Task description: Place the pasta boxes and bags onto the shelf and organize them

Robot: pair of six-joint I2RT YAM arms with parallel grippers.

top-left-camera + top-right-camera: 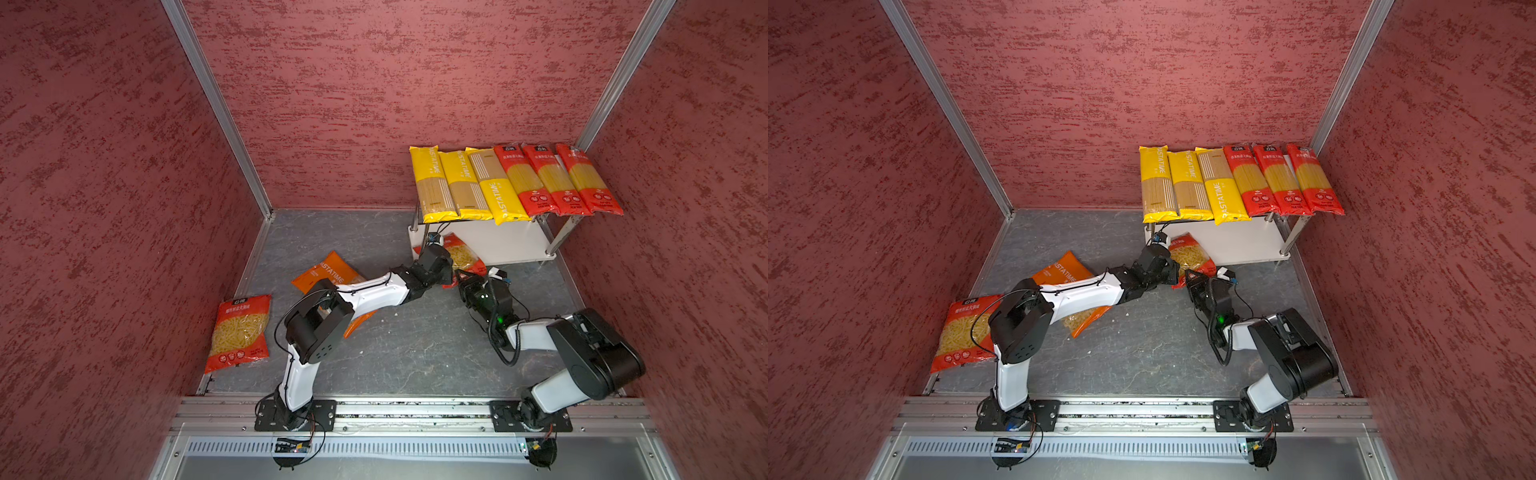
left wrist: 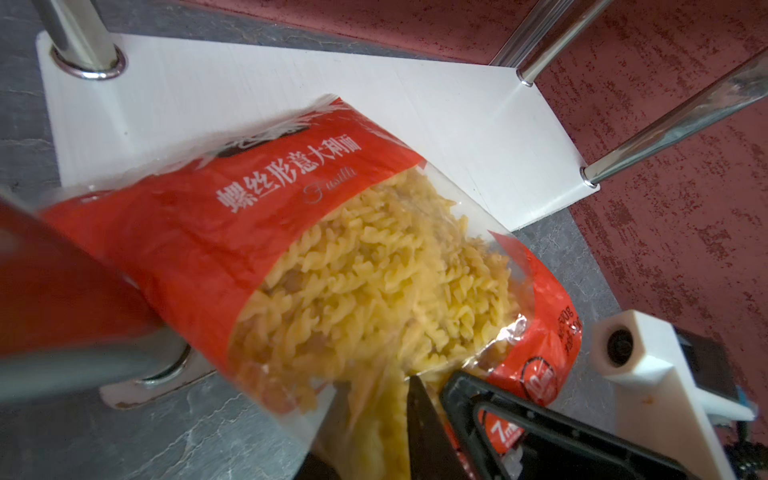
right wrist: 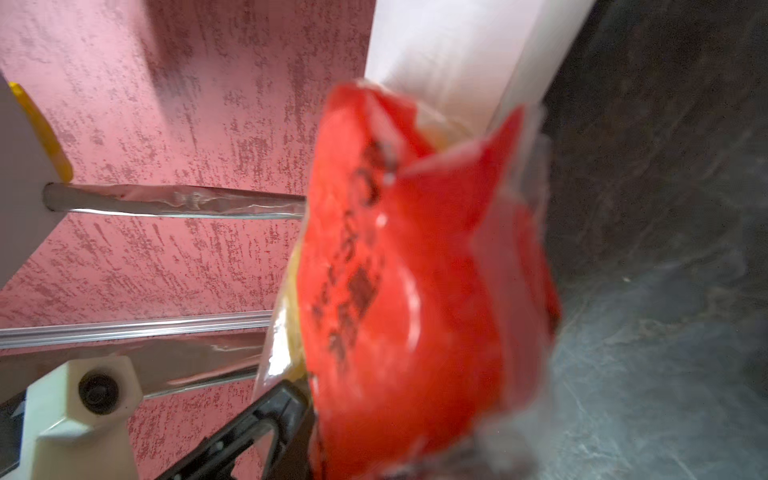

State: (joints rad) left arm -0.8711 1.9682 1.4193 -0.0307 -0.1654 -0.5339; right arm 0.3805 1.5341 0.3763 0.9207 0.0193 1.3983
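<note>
Overhead, in both top views, the shelf (image 1: 509,245) stands at the far right of the grey surface (image 1: 395,345). It is covered on top by three yellow spaghetti packs (image 1: 462,185) on the left and three red spaghetti packs (image 1: 555,178) on the right, all side by side. At the shelf's near left corner a red fusilli bag (image 1: 462,254) sits tilted between the left tool (image 1: 452,266) and the right tool (image 1: 464,277), which meet there. An orange bag (image 1: 328,272) lies partly under the left arm, and a second red short-pasta bag (image 1: 240,332) lies flat at the near left, well apart. From the left wrist, the fusilli bag (image 2: 332,257) has its printed end over the shelf's lower board (image 2: 249,91) and its other end beyond the board's edge, above the surface. A black finger (image 2: 455,401) of the right tool lies across that outer corner. The left tool is nearly shut on the bag, but whether it is starting to release I cannot tell, since the bag hides most of its tips. From the right wrist, much blurred, the bag (image 3: 415,291) fills the middle and a black finger (image 3: 266,415) presses its side. The right tool is closing on the bag, with the lower board (image 3: 449,50) and a chrome leg (image 3: 174,201) behind it.
</note>
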